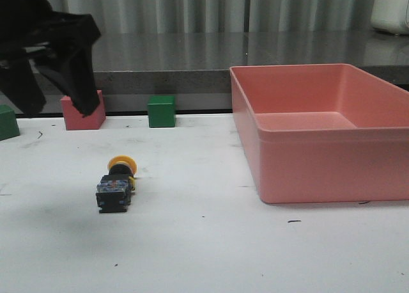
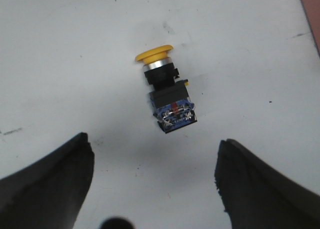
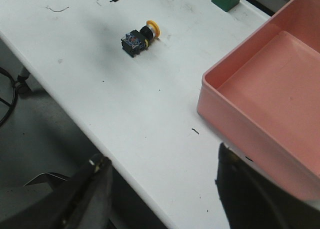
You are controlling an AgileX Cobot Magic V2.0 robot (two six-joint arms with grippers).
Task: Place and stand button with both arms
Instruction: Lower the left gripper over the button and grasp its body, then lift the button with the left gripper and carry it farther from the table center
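Button (image 2: 165,92) lies on its side on the tabletop (image 1: 211,242), untouched beneath the left gripper (image 2: 155,184), whose jaws are spread wide. Right gripper (image 3: 162,189), also spread, hangs near the pink bin (image 3: 270,94), well apart from the button. Judging by this, the approach step is in hand; next the left gripper must descend and pinch the button.

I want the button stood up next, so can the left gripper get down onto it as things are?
Probably yes. The left gripper hangs open above the button, which lies on its side on the bare white table. Nothing stands around it; the pink bin sits well to the side.
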